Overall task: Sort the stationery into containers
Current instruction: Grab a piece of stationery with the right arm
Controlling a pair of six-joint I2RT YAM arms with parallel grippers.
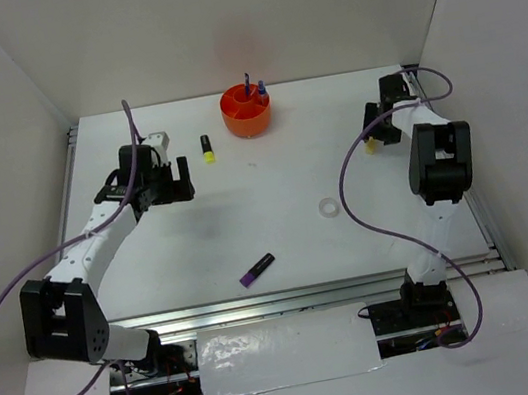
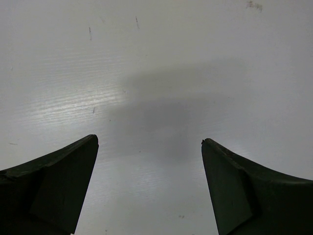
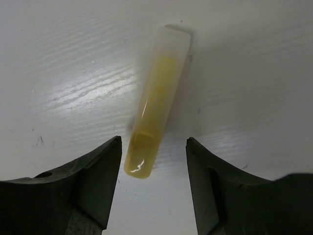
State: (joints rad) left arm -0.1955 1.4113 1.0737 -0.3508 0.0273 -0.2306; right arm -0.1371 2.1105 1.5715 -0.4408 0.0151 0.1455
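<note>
The round orange organiser [image 1: 247, 111] stands at the far middle, with a blue pen [image 1: 248, 83] and a blue-capped bottle [image 1: 262, 87] standing in it. A yellow highlighter [image 1: 207, 147] lies left of it. A purple highlighter [image 1: 256, 270] lies near the front middle. A clear tape ring [image 1: 329, 207] lies right of centre. My left gripper [image 1: 169, 184] is open and empty over bare table [image 2: 149, 142]. My right gripper [image 1: 375, 134] is open at the far right [image 3: 154, 147]. The pale yellow stick [image 3: 155, 98] lies flat with its near end between the fingertips; it also shows in the top view [image 1: 371, 147].
White walls enclose the table on three sides. A metal rail [image 1: 484, 211] runs along the right edge, close to the right arm. The left arm's purple cable [image 1: 132, 128] loops above it.
</note>
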